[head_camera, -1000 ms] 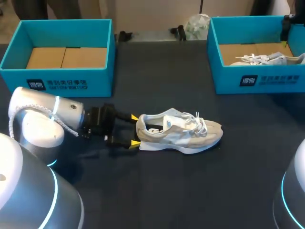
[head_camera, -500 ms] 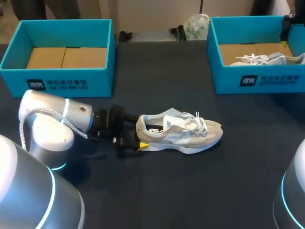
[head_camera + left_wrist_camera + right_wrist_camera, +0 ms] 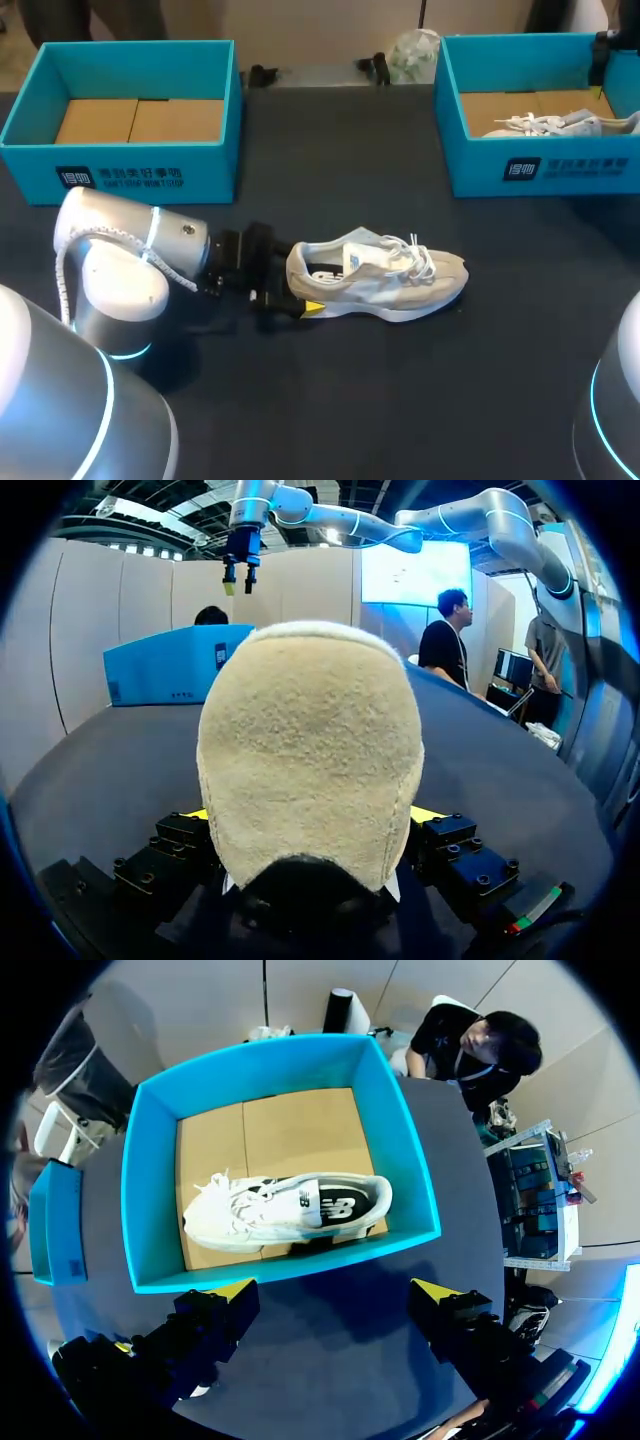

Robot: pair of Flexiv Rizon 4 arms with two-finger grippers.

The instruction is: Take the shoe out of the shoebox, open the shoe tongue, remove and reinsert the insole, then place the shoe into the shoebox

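My left gripper [image 3: 303, 285] has slid forward; the shoe [image 3: 390, 275] now sits heel-first within it, toe pointing away. It does not clamp yet. A sound grasp would squeeze both heel sides evenly, low near the sole, before lifting.

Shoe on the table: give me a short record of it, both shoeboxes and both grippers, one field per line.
shoe: on its sole on the table, heel toward my left arm
left gripper: at the shoe's heel
left shoebox: no shoe inside
right shoebox: holds a second shoe
right gripper: above the right shoebox, fingers open, holding nothing
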